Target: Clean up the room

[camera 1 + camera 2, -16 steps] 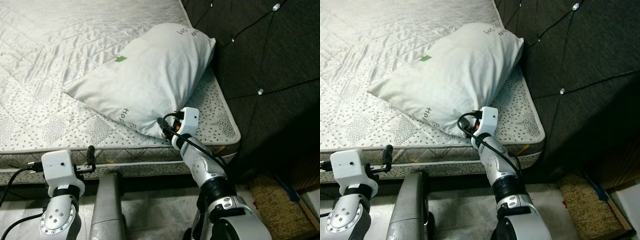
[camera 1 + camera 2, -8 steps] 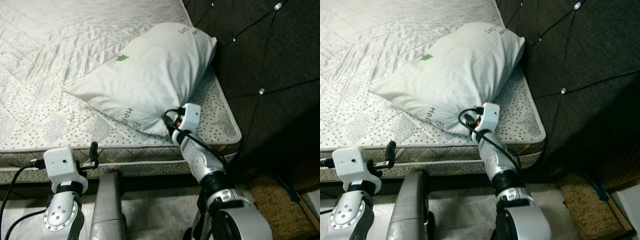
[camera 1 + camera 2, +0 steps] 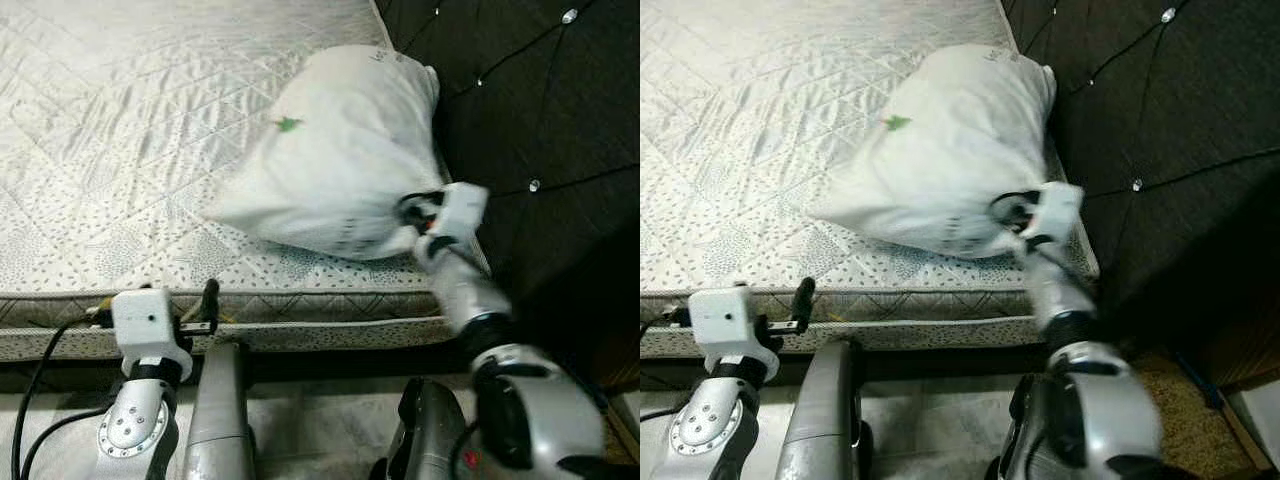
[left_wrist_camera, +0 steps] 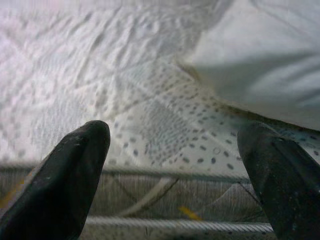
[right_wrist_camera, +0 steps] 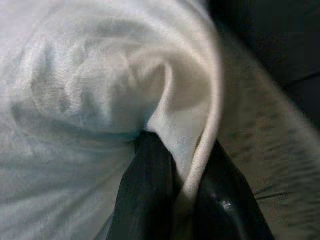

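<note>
Bunched white pillow (image 3: 335, 165), corner pinched

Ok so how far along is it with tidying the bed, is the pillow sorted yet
Partly. In hand: the right end effector is clamped on a corner of the white pillow, which lies bunched on the mattress near the dark headboard. The left end effector waits open at the mattress edge. Left: laying the pillow flat and letting go.

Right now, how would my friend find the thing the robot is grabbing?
Look at the big quilted mattress, then its corner beside the dark tufted headboard. There lies a puffy white pillow with a tiny green mark, its corner pinched by the right gripper.
</note>
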### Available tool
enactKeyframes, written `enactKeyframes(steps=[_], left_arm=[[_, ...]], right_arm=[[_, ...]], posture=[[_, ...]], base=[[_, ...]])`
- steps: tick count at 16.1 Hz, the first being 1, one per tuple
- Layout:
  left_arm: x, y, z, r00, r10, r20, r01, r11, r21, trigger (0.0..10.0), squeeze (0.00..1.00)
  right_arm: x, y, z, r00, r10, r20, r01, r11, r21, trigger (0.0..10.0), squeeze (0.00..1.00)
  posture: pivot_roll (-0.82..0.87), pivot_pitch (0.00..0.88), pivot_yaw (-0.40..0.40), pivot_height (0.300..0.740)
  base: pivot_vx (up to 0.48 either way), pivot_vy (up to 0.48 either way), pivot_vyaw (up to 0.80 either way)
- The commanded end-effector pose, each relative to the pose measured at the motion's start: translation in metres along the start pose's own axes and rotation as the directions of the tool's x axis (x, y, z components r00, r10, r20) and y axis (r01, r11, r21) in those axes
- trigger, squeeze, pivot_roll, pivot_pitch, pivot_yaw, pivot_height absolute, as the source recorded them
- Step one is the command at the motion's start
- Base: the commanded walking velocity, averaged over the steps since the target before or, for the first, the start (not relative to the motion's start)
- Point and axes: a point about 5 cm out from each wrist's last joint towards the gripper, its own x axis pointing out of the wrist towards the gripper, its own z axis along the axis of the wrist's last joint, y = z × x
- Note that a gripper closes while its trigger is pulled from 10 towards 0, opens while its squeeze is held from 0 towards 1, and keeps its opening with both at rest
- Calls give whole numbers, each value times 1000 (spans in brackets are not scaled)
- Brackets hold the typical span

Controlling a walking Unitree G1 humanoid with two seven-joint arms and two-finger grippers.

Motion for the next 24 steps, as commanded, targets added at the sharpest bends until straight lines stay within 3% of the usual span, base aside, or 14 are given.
enactKeyframes(steps=[1,3,6,7,9,10,11,16,18,22,24], left_arm=[[-4,-11,5,997,-69,43,67,996,66,10000,0],[-12,-25,10,985,-146,90,131,980,152,10000,0],[-9,-18,14,977,-136,165,73,937,341,10000,0],[-6,-13,10,978,-135,157,69,928,365,10000,0],[-3,-10,6,983,-117,140,63,939,338,10000,0],[0,-9,5,991,-73,113,46,973,226,10000,0],[1,-7,4,994,-36,102,18,985,169,10000,0],[14,6,4,995,62,78,-65,997,35,10000,0],[16,11,4,994,89,68,-90,996,11,10000,0],[19,10,5,994,83,71,-80,996,-45,10000,0],[21,9,6,994,78,75,-75,996,-41,10000,0]], right_arm=[[3,-15,30,991,-69,115,68,998,8,0,0],[3,-32,42,982,-118,147,120,993,-3,0,0],[1,-46,51,972,-155,177,162,987,-23,0,0],[0,-50,50,971,-160,178,168,985,-32,0,0],[-2,-52,45,972,-148,182,158,986,-45,0,0],[-7,-56,38,971,-137,196,160,981,-108,0,0],[-9,-59,34,970,-143,197,171,977,-130,0,0],[-25,-76,-5,970,-217,108,236,944,-230,0,0],[-34,-72,-20,981,-179,79,192,959,-211,0,0],[-48,-42,-35,997,-54,56,64,980,-191,0,0],[-39,-52,-21,992,-94,87,111,969,-220,0,0]], posture=[[88,89,-41,529],[88,89,-41,529],[93,79,-42,529],[90,79,-42,529],[90,79,-42,529],[90,79,-42,529],[72,77,-43,529],[57,77,-42,529],[50,79,-46,529],[40,81,-47,529],[41,74,-50,529]], base=[[0,0,0],[0,0,0],[0,0,0],[0,0,0],[0,0,0],[0,0,0],[0,0,0],[0,0,0],[0,0,0],[0,0,0],[0,0,0]])
